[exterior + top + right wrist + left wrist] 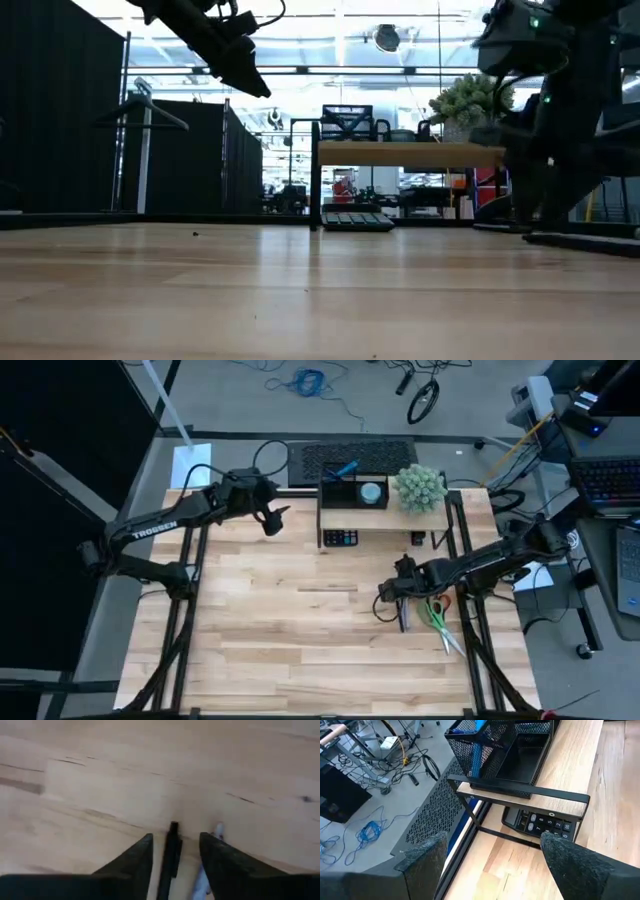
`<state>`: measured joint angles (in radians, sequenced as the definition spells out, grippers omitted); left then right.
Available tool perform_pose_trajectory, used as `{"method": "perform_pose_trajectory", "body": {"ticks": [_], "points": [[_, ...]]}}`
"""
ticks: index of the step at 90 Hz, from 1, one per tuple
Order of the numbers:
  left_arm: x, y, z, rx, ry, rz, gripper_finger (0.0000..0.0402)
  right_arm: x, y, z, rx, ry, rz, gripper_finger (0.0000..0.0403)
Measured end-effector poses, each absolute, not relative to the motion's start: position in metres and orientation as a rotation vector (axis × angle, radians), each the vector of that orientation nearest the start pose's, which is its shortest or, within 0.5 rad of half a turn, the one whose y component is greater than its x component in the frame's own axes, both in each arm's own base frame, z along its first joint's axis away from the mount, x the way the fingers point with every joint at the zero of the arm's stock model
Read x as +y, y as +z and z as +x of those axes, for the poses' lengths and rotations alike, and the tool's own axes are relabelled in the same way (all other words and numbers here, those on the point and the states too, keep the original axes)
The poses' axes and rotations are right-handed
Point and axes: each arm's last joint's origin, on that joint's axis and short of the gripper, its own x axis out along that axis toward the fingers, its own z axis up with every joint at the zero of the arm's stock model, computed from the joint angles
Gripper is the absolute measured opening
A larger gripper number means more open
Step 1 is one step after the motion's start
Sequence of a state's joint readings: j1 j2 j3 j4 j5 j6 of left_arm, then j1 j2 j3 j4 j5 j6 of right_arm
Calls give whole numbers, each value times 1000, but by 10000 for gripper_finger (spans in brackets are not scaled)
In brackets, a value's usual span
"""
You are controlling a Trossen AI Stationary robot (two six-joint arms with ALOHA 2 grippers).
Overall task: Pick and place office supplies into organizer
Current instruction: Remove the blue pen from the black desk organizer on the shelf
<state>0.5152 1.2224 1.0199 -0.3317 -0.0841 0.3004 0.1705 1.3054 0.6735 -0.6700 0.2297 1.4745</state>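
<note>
Left claw [272,520] hangs released above the far left worktop [280,650], beside the wooden riser [352,507]. Organizer [352,491] stands on the riser, holding a blue pen [344,467] and disc [372,491]; calculator [340,538] lies beneath. Right claw [173,851] is low at the right, fingers [131,865] parted around a dark pen [170,857]. Scissors [440,618] lie just right.

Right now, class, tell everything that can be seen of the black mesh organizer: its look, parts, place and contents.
The organizer is a black rectangular tray of fine wire mesh, divided into compartments. It stands upright on top of the wooden shelf riser, at the table's far edge, beside the green plant ball. A blue pen stands in one end compartment; a round blue-grey disc lies in another. The calculator sits beneath it under the riser. No gripper touches it.
</note>
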Motion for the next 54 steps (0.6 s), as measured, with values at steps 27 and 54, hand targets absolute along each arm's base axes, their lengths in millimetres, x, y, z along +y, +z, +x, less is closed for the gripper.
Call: {"method": "perform_pose_trajectory", "body": {"ticks": [27, 54], "points": [[133, 313, 230, 605, 501, 171, 309, 11, 270, 239, 518, -558, 669, 162], [133, 312, 230, 605, 501, 168, 309, -44, 343, 267, -71, -533, 53, 160]]}}
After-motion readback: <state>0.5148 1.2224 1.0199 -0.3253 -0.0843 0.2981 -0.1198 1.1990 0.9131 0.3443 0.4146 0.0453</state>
